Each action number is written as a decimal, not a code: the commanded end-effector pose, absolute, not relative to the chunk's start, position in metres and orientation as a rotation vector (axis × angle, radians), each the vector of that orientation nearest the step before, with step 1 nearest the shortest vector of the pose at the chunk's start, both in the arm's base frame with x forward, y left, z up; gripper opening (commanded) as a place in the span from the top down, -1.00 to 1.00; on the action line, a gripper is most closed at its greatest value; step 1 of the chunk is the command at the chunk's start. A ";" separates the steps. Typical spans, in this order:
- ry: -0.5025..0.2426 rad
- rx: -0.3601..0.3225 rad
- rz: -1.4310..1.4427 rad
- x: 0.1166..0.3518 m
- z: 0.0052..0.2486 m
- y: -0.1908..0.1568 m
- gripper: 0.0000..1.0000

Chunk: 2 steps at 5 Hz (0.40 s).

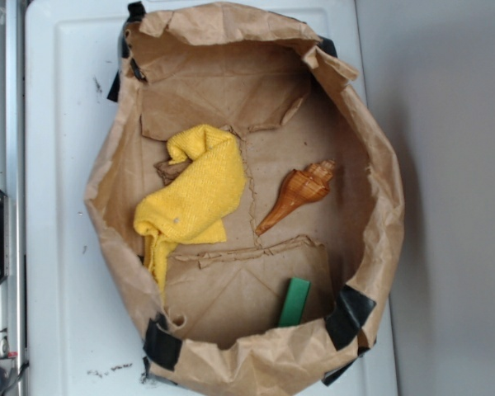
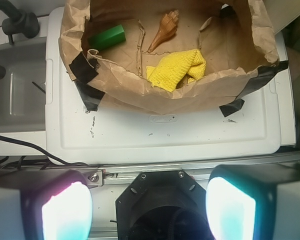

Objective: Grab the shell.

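Shell [image 1: 299, 193] lies flat on the floor of a paper-bag tray [image 1: 115, 247], nothing touching it, so free to take; thin point aims toward the yellow cloth [image 1: 194, 198] just beside it, wide ridged end away from the cloth. Green block [image 1: 295, 302] leans at the tray wall, apart from the shell. Bag walls rolled down and held with black tape [image 1: 346, 318], likely to keep things in. Tray sits on a white bench [image 2: 165, 135]. Hand [image 2: 149, 210] well back from the shell, off the tray, fingers spread wide, holding nothing. No readable writing or brand anywhere
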State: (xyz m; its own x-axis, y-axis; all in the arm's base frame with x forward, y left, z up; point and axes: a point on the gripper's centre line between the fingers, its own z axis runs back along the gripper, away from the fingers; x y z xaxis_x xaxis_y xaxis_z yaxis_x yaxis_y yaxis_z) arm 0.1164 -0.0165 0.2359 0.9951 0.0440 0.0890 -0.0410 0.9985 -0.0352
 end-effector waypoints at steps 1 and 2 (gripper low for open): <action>-0.090 -0.033 0.043 0.116 0.236 -0.016 -1.00; -0.163 -0.105 0.104 0.155 0.227 -0.033 -1.00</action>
